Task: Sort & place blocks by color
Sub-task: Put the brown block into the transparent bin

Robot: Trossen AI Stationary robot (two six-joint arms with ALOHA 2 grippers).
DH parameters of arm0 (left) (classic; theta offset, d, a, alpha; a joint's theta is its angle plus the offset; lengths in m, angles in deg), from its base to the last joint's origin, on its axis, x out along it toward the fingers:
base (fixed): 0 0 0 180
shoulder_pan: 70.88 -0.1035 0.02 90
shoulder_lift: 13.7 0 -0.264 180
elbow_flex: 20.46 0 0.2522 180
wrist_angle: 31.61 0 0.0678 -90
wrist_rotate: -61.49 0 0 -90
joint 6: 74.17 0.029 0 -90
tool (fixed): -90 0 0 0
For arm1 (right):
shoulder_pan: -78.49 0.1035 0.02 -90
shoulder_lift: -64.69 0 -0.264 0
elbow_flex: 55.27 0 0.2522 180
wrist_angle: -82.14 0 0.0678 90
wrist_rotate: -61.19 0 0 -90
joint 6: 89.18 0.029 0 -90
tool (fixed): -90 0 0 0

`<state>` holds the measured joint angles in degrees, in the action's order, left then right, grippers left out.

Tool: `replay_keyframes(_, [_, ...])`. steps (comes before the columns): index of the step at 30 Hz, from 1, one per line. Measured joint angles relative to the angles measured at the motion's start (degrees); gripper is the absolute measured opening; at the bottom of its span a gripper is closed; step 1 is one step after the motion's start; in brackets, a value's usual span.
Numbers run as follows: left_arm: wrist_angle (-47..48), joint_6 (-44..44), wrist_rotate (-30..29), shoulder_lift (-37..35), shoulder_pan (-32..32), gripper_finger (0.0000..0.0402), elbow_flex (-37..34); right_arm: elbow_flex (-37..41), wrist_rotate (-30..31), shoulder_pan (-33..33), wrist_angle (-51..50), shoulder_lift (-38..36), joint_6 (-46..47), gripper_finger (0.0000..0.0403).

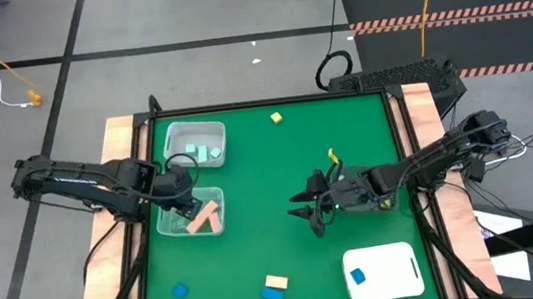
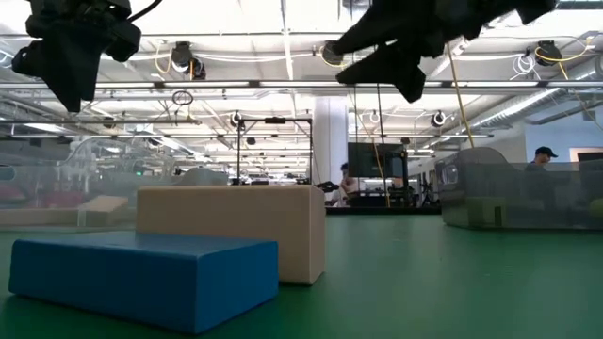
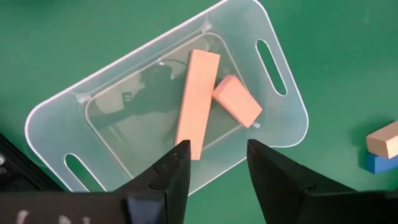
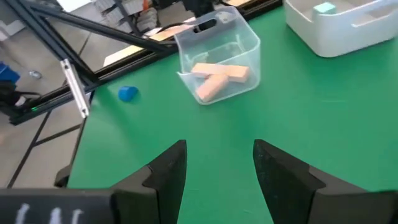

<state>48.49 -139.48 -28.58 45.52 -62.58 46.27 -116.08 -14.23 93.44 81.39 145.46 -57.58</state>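
So the left gripper [image 3: 214, 171] hangs right over a clear plastic bin [image 1: 191, 214] on the green desk [image 1: 269, 169], fingers spread apart with nothing between them. Inside that bin lie two salmon blocks: a long flat bar [image 3: 198, 102] and a shorter chunk [image 3: 237, 99] touching its side. The bin is see-through and glossy, with rounded corners and slot handles.

The right gripper [image 1: 311, 205] sits mid-desk, fingers also partly open and empty. A second clear bin [image 1: 195, 143] just behind the first holds mint green blocks [image 1: 207, 152].

Loose stuff: a yellow cube [image 1: 276, 118] near the far edge, a blue cube [image 1: 180, 291] at the near left, and a tan bar [image 1: 277, 282] touching a blue bar [image 1: 273, 295] near the front. The white flat tray [image 1: 396, 274] has one blue block [image 1: 357, 276] on it.

No readable writing anywhere.
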Motion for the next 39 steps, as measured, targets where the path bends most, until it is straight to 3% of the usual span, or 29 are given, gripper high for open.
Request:
replay_keyframes(10, [-1.49,0.33,-0.01,0.0,-0.04,0.019,-0.02,-7.97,0.27,3.01,-2.97,1.02,-1.77,0.0176])
replay_keyframes(22, [-13.07,5.25,-1.93,0.02,0.49,0.0191,-0.02,-19.18,2.17,8.2,-3.12,14.08,-1.03,0.0176])
replay_keyframes(33, [-24.23,3.0,-3.07,0.02,12.33,0.0191,-0.04,-24.73,2.3,13.58,-2.95,25.0,9.43,0.0176])
replay_keyframes(39, [-29.5,3.13,-6.66,0.02,18.8,0.0191,-0.04,-25.29,7.82,17.13,0.54,29.72,14.28,0.0176])
